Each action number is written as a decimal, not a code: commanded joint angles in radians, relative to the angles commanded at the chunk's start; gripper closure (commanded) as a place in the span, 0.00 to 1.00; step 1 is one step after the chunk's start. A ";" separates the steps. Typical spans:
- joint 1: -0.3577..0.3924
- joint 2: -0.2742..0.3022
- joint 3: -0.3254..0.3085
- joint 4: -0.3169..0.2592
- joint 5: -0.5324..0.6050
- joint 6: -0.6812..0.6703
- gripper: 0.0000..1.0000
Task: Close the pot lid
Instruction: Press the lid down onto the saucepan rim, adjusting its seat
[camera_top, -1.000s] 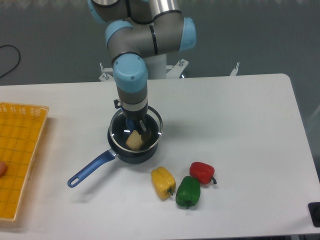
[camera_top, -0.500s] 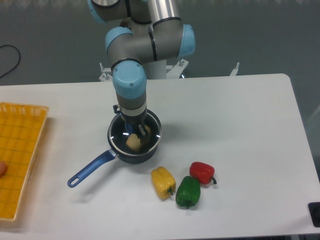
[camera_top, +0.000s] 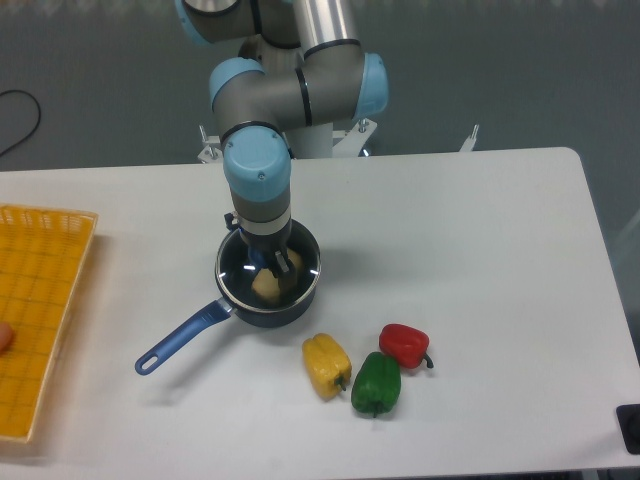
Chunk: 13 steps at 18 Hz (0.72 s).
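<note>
Fixed camera: the gripper (camera_top: 268, 262) hung straight down over the pot (camera_top: 268, 283), fingers closed on the knob of the lid (camera_top: 270, 268), which sat level on the rim, likely for a centred seat. A pale lump showed through the glass (food, probably).

Peppers lay at five o'clock, the yellow tray (camera_top: 40, 315) at nine; nothing obstructed.

Tool (camera_top: 267, 262): moved slightly down over the last second, its wrist housing now lower in view than before. Lid (camera_top: 268, 268): moved down with the tool and still lies over the pot (camera_top: 268, 290), about where it was earlier.
</note>
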 joint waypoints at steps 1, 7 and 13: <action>-0.003 0.000 0.000 0.000 0.000 0.000 0.67; -0.009 -0.006 0.000 0.000 0.000 -0.014 0.67; -0.009 -0.009 0.003 0.002 0.000 -0.012 0.67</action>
